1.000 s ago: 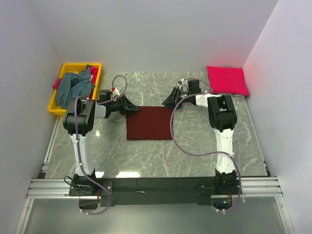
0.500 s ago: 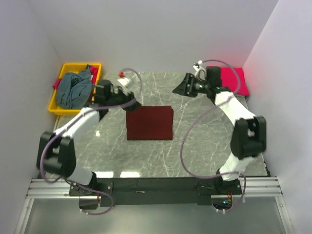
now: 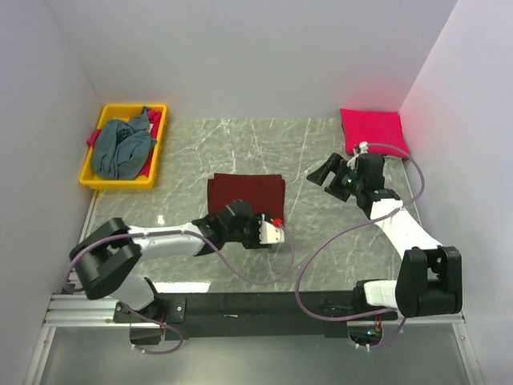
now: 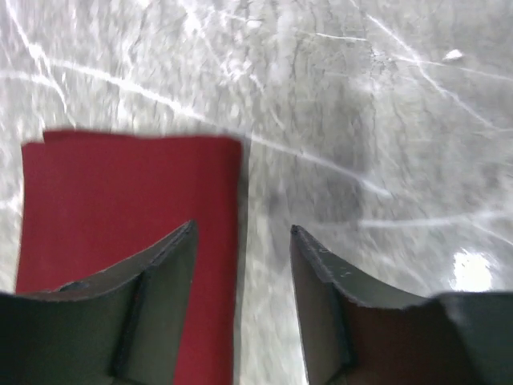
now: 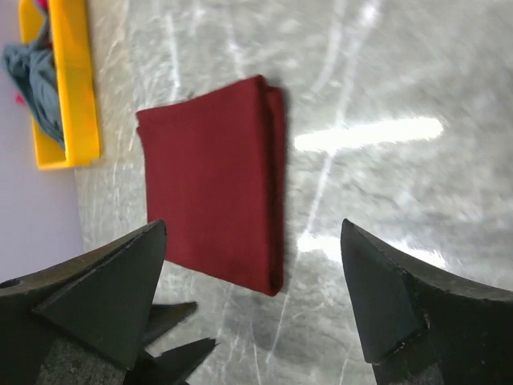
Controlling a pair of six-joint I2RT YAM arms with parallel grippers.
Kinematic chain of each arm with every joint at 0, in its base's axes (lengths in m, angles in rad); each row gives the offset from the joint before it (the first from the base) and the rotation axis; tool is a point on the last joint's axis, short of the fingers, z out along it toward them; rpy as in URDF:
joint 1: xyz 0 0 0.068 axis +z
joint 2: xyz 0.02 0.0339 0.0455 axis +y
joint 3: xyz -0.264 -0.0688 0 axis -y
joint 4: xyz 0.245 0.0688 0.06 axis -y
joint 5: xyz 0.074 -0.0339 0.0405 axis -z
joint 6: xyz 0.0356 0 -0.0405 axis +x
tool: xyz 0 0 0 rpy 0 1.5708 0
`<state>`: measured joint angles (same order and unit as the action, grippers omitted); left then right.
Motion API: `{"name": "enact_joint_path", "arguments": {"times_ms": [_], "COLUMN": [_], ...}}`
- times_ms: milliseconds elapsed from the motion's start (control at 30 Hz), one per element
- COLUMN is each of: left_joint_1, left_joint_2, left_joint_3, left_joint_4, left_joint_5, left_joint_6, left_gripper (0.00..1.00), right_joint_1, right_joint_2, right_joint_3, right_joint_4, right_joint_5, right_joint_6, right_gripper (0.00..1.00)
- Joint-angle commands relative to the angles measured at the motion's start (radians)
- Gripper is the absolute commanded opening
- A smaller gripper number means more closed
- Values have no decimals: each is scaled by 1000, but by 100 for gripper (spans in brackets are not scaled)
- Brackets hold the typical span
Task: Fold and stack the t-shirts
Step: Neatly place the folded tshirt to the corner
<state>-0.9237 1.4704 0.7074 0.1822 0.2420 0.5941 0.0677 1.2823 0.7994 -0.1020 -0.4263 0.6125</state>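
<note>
Left gripper (image 4: 243, 231) is spread open over the maroon shirt (image 3: 246, 192), a neat folded rectangle lying flat in the middle of the table (image 3: 184, 152). Right gripper (image 5: 252, 228) is open too, to the shirt's right. Half a second ago both grippers were farther back; the shirt has not moved.

The maroon shirt (image 3: 246, 192) is lying folded flat in the middle of the table (image 3: 240, 144), the pink-red shirt (image 3: 373, 131) is lying folded at its far right corner, and the grey-blue shirt (image 3: 120, 148) is lying crumpled in the bin (image 3: 120, 184).
</note>
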Motion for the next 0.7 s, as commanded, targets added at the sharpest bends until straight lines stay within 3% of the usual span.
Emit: {"name": "enact_joint_path", "arguments": {"times_ms": [0,300,467,633,667], "left_joint_1": [-52,-83,-58,12,31], "left_joint_2": [78,258,315,317,305], "left_joint_3": [15,69,116,201,202], "left_joint_4": [152,249,232,132,129], "left_joint_5": [-124,-167,-185,-60,-29], "left_joint_6": [101,151,80,-54,-59], "left_gripper": [55,47,27,11,2], "right_joint_1": [-29,-31,-31,-23,-20], "right_joint_2": [-9,107,208,298,322], "right_joint_3": [-71,-118,-112,-89,-88], "right_joint_4": [99,228,281,330,341], "right_joint_5": [-28,-115,-166,-210,-218], "right_joint_6": [87,176,223,279,303], "right_gripper": [95,91,84,79,79]}}
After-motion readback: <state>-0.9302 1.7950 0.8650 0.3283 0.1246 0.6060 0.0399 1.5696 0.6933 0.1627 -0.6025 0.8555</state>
